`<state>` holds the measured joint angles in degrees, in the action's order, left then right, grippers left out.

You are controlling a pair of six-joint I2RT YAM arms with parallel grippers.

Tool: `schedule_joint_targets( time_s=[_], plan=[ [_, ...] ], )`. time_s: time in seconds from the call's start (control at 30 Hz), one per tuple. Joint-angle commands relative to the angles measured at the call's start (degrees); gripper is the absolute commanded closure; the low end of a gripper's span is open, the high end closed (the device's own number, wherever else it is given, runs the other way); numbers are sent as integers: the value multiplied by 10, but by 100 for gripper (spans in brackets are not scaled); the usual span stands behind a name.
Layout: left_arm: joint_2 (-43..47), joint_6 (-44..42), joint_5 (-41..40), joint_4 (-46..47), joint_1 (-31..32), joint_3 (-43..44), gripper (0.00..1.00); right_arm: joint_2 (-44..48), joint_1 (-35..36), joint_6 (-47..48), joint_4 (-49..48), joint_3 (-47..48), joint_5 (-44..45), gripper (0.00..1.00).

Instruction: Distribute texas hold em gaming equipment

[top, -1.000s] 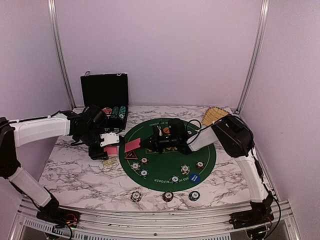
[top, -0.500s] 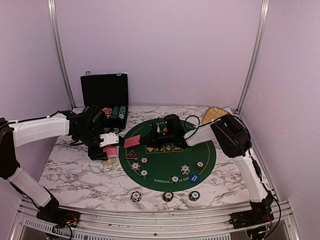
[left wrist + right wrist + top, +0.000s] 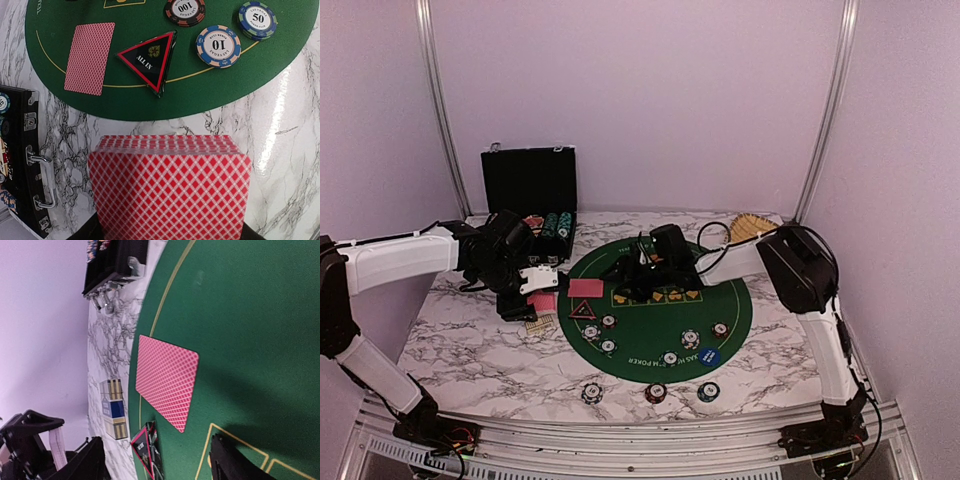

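Quick rundown for you: your left fingers are clamped on the deck of red-backed cards, holding it over the marble counter just off the edge of the green mat, next to the black case.

Your right fingers are spread apart with nothing in them, hanging low over the mat. A single card lies face down and flat on the felt in front of them, near the mat's left rim.

Beside that card sits the "ALL IN" triangle marker, then the 100 chip, the 10 chip and the 50 chip, all on the green. The blue button is at the mat's near-right part, and three more chips sit in a row on the counter, closer to the arm bases.
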<state>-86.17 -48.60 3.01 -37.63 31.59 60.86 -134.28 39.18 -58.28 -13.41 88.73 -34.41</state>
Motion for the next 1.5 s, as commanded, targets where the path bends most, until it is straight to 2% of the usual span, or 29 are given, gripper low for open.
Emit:
schedule_joint_targets(
  time_s=[0.0,0.07,0.13,0.33,0.47,0.6,0.83,1.23,1.47],
  plan=[
    [1,10,18,-8,-2,21,91,61,-2,61,70,-12,57,16],
    [-2,13,21,-8,-2,25,91,81,0,63,64,-25,49,7],
    [-3,14,24,-8,-2,29,91,96,5,49,37,-45,24,3],
    [-8,21,32,-9,-1,42,92,105,48,-1,-59,-81,-53,2],
    [-9,26,37,-9,0,50,92,108,75,-52,-141,-110,-73,2],
    [-12,26,38,-13,5,56,92,102,95,-91,-218,-127,-90,4],
    [-12,29,40,-19,11,59,92,80,111,-139,-290,-128,-103,9],
    [-7,35,55,-26,20,73,93,43,121,-166,-307,-84,-124,23],
    [-12,35,52,-28,26,73,93,31,125,-187,-333,-70,-130,27]
  ],
)
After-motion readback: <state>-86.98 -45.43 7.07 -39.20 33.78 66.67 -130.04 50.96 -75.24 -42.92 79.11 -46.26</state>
